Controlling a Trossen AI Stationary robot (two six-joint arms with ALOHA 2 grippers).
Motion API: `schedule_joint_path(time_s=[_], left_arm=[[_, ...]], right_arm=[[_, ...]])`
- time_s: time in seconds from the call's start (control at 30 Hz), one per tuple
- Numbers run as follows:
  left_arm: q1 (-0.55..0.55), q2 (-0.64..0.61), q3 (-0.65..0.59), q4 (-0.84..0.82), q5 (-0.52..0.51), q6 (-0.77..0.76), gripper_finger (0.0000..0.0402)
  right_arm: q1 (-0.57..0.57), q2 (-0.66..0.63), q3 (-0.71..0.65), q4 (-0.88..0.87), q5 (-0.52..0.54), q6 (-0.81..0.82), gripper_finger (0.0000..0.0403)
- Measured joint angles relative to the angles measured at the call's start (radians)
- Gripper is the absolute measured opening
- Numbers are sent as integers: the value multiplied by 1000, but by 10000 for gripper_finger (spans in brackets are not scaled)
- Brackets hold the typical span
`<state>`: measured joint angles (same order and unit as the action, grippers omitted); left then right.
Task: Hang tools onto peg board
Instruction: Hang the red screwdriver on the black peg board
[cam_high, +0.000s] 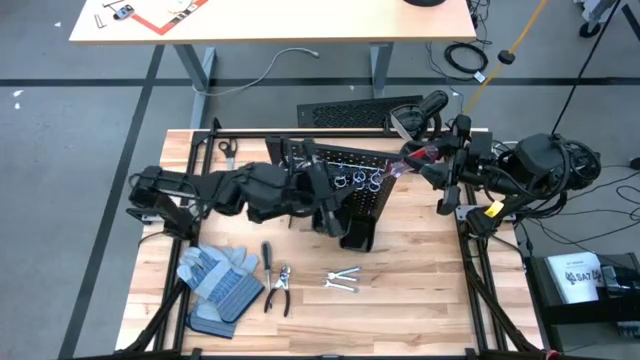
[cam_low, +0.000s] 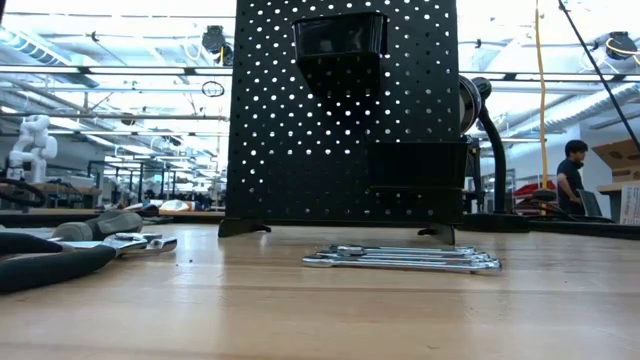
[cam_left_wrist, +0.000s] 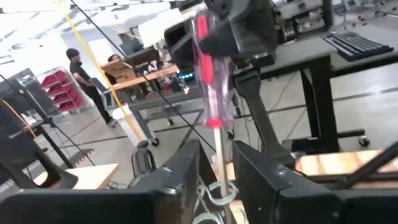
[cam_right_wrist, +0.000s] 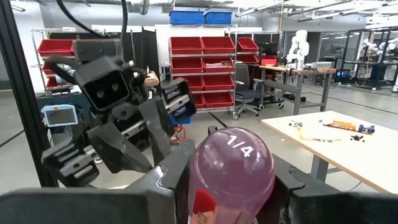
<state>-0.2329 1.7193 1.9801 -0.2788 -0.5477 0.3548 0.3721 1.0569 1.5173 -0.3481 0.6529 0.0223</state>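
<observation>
The peg board (cam_high: 360, 195) stands upright mid-table, with silver rings (cam_high: 356, 180) along its top. My right gripper (cam_high: 418, 158) reaches in from the table's right and is shut on the red-handled screwdriver (cam_left_wrist: 208, 74). The screwdriver is held nearly level, and its shaft (cam_left_wrist: 219, 155) runs left into a ring (cam_left_wrist: 217, 191). My left gripper (cam_left_wrist: 217, 169) is at the board's top, open. Its fingers stand on either side of the shaft without touching it. A grey-handled screwdriver (cam_high: 267, 255), pliers (cam_high: 280, 290) and wrenches (cam_high: 343, 280) lie flat on the table. My right gripper pinches the screwdriver's handle near its butt end (cam_right_wrist: 231, 186) between its two fingers. They come in level from the table's right and lie along the handle. The screwdriver hangs clear of the table, butt end (cam_right_wrist: 235, 155) to the right, with its shaft in a ring.
Blue-grey gloves (cam_high: 215, 280) lie at the near left, scissors (cam_high: 228, 148) at the far left. A black ribbed mat (cam_high: 350, 112) lies behind the board. The board's black bin (cam_low: 340, 50) juts toward the near side. People stand in the room beyond the table.
</observation>
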Motion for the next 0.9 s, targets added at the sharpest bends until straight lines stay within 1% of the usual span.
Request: schedule_joint_path(time_s=[0.13,0.3,0.4,0.53,0.7,0.83,0.9], left_arm=[[22,52,55,-1,1,25,146],[43,93,81,36,69,26,174],[52,112,85,84,79,28,176],[74,127,85,121,125,28,176],[97,125,85,135,157,25,176],[97,125,85,140,224,25,176],[95,125,85,138,232,26,176]], right_arm=[[0,0,0,-1,0,0,114],[0,1,0,-3,-4,8,114],[0,5,0,-3,-4,8,114],[0,12,0,-3,-4,8,114],[0,21,0,-3,-4,10,114],[0,24,0,0,-4,11,114],[0,25,0,2,-4,11,114]])
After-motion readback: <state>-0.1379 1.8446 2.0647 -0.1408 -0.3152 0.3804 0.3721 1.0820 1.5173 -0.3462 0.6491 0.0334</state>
